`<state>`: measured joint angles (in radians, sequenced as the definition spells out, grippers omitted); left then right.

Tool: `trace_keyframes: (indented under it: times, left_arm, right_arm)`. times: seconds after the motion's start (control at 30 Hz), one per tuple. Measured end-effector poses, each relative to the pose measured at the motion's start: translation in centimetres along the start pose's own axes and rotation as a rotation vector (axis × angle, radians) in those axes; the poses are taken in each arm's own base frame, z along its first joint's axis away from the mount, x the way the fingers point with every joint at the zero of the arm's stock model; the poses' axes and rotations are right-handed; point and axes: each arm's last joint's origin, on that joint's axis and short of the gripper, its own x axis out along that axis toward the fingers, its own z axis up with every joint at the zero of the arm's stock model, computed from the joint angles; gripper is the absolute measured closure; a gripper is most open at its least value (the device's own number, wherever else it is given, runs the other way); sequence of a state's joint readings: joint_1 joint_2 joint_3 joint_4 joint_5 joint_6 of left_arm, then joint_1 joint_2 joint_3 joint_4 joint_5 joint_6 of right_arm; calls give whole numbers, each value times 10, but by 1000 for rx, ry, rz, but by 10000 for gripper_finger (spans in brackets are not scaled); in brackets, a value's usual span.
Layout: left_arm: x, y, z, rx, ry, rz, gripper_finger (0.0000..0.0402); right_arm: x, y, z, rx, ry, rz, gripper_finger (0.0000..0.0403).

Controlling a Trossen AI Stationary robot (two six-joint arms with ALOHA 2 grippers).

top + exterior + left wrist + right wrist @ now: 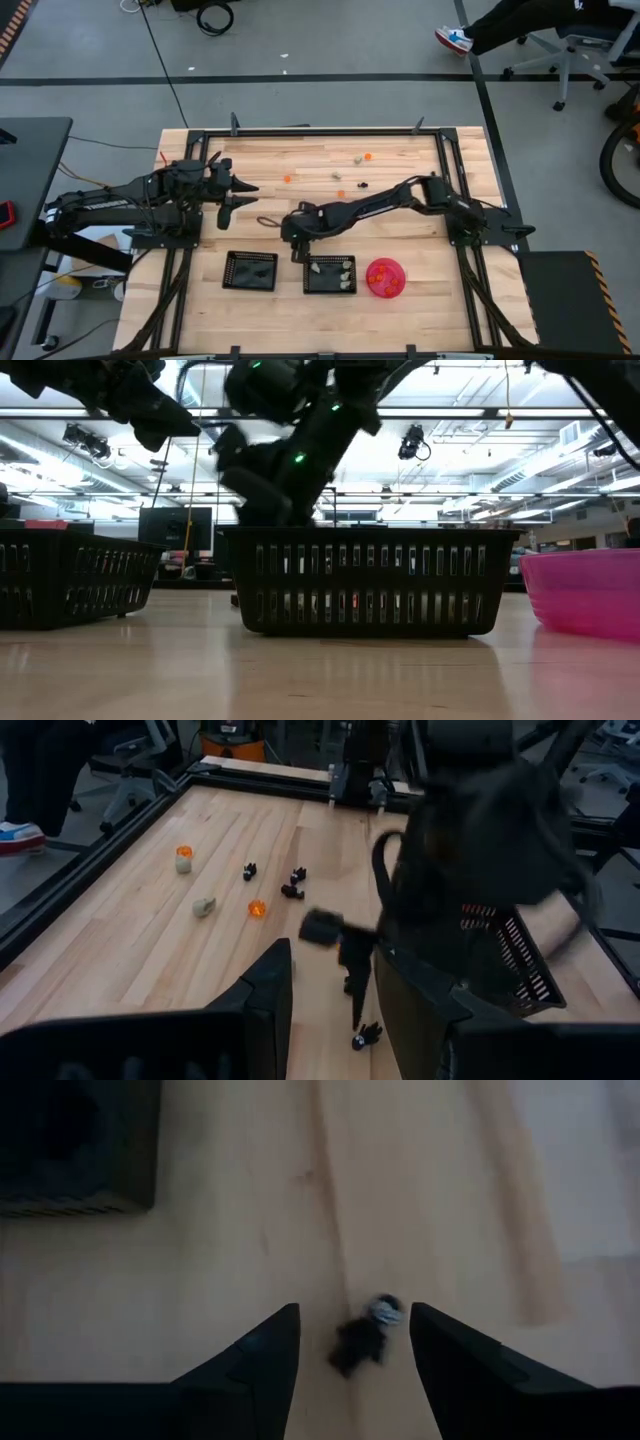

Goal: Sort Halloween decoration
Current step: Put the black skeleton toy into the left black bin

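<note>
Small orange, pale and black trinkets lie scattered on the far half of the table, also seen in the left wrist view. My right gripper is open and points down near the table's middle, its fingers standing either side of one black trinket that lies on the wood, with a gap on both sides. My left gripper is open and hovers over the left middle of the table, touching nothing.
At the near edge stand two black mesh trays and a pink bowl: the left tray, the middle tray with pale trinkets in it, and the bowl with orange ones. The right arm stretches across the table's middle.
</note>
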<state>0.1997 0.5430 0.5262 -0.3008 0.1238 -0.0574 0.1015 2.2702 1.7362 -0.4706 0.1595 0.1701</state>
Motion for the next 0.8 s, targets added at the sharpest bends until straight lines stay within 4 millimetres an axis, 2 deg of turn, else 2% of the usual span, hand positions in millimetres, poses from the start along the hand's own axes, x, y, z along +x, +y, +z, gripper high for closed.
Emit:
trace_keyframes:
  times: [0.17,0.53,0.8]
  left_arm:
    - [0,0,-3,-9,30,1,285]
    - [0,0,-3,-7,32,1,285]
    - [0,0,-3,-6,32,1,285]
  right_arm:
    - [11,1,5,-5,63,-9,209]
    - [12,-10,6,20,85,-9,209]
    - [14,-10,4,5,89,9,221]
